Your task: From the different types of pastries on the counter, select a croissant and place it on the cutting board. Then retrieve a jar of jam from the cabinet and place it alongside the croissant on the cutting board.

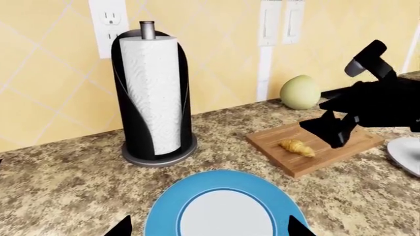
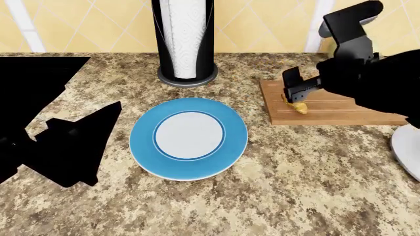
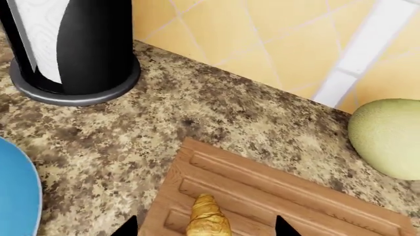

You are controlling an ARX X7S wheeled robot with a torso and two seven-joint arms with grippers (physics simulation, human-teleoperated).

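Observation:
The golden croissant (image 3: 208, 219) lies on the grooved wooden cutting board (image 3: 276, 191), near the board's end that faces the paper towel stand. My right gripper (image 3: 204, 229) hangs just above it, open, one fingertip on either side and neither touching the pastry. From the head view the croissant (image 2: 299, 106) peeks out under that gripper (image 2: 296, 92). My left gripper (image 1: 208, 231) is open over the blue plate (image 1: 226, 209), holding nothing. On the granite counter (image 2: 295, 187) no other pastries show. The jar of jam and the cabinet are out of view.
A paper towel roll in a black stand (image 2: 186, 39) is at the back by the tiled wall. The blue plate (image 2: 188, 137) lies mid-counter. A pale green round fruit (image 1: 300, 92) sits behind the board. A white rounded object (image 2: 408, 147) lies at the right edge.

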